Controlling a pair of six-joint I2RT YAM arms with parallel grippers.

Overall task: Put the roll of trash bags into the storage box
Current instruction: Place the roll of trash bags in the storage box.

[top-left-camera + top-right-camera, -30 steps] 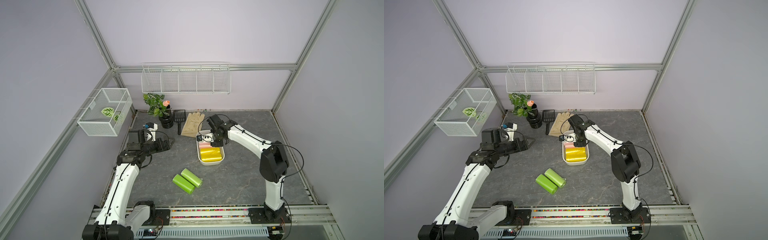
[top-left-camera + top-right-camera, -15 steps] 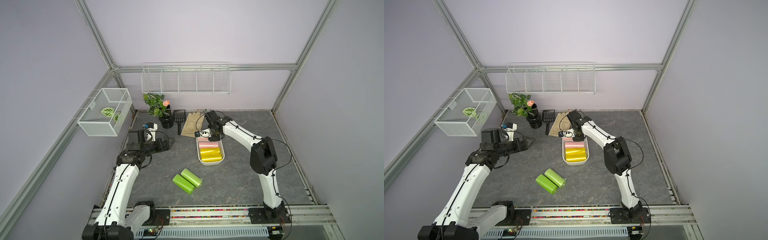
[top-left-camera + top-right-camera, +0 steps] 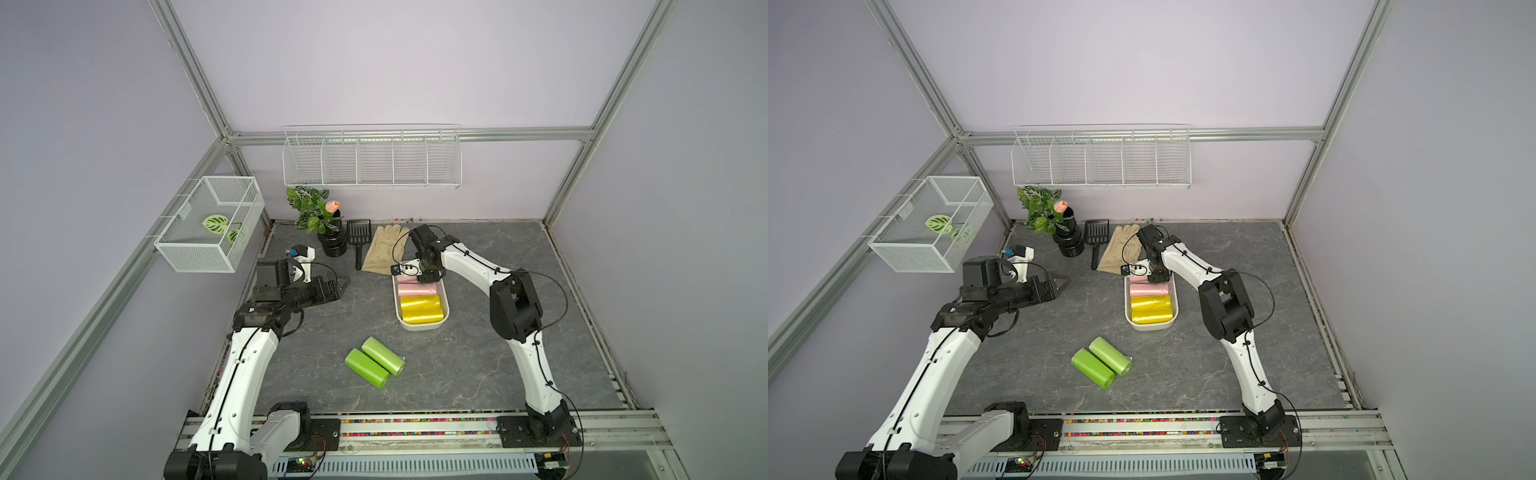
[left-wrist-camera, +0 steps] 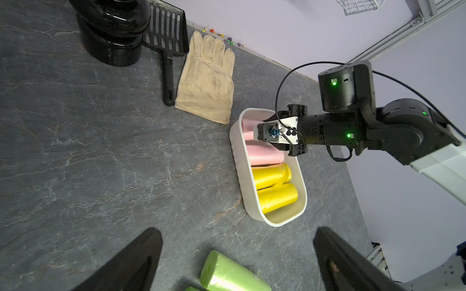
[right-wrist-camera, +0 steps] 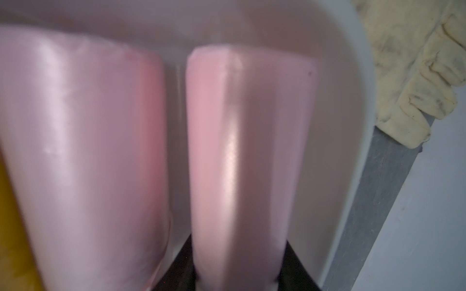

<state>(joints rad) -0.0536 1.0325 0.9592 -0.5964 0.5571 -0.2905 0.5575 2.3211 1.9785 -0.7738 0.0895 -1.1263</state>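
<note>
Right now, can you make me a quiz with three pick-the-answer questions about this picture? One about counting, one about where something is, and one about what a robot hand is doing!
1. How many bright yellow plastic rolls lie in the plain white rounded plastic tub?
A. one
B. two
C. four

2. Where are the two lime green plastic rolls?
A. inside the tub
B. held in a gripper
C. on the grey marbled table, outside the tub

3. What is the right gripper doing?
A. it is shut on a pale pink plastic roll inside the tub
B. it is open above the table
C. it is shut on a yellow roll

Answers:
1 B: two yellow rolls lie side by side at the tub's near end.
2 C: both lie on the bare table, nearer the robot's base than the tub.
3 A: the right wrist view shows its fingers on either side of the pink roll.
</note>
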